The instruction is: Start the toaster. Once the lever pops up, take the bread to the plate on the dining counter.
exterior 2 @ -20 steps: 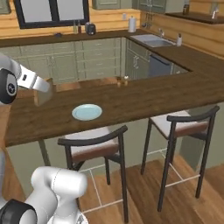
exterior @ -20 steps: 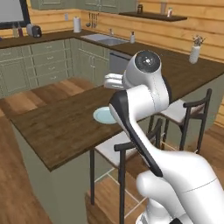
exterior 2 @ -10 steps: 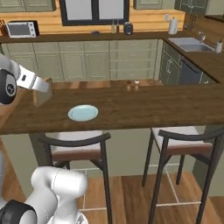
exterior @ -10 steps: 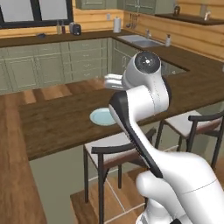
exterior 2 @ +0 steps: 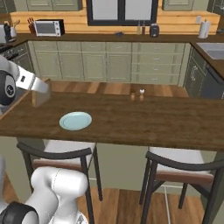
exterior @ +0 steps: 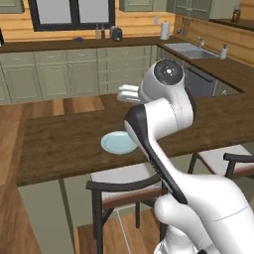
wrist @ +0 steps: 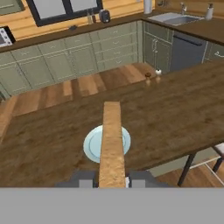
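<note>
A: Largest to smallest?
B: Dining counter (exterior 2: pixel 144 120); plate (wrist: pixel 92 146) on it; bread (wrist: pixel 111 142) edge-on above the plate, clamped in the gripper (wrist: pixel 112 180).
A: Any lettering?
B: None can be read.

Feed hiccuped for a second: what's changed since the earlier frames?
Mostly the viewpoint: the base swung round, so the dining counter now runs squarely across both base views. The gripper stays shut on the bread, held edge-up over the counter. The plate stays bare; nothing taken or released.
</note>
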Robot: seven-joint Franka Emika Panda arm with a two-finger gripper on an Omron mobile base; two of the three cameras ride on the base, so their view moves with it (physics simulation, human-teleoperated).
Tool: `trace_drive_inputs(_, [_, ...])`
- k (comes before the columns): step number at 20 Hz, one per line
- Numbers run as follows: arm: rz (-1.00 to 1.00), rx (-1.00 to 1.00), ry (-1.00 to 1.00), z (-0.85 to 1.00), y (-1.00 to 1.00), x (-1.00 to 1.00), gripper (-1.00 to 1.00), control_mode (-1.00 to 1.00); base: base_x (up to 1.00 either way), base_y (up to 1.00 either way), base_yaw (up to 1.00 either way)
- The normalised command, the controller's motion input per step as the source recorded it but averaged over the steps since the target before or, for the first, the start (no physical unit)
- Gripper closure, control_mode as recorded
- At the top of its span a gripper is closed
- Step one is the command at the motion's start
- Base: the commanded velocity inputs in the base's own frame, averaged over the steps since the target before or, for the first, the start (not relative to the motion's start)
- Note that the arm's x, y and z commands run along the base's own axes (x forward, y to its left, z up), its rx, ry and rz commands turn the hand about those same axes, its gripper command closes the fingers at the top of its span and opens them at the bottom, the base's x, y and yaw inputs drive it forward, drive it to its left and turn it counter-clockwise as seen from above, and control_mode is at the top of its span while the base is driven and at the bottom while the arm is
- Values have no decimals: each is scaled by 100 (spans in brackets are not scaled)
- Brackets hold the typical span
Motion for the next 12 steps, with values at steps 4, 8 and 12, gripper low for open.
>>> trace_drive_inputs(4, [0, 0, 0, 0, 0, 0, 100, 100, 99, -1, 13])
trace_drive_inputs(8, [16, 29, 17, -10, -15, 72, 100, -100, 0, 0, 0])
trace_drive_inputs(12, [26, 34, 15, -39, -45, 83, 100, -100, 0, 0, 0])
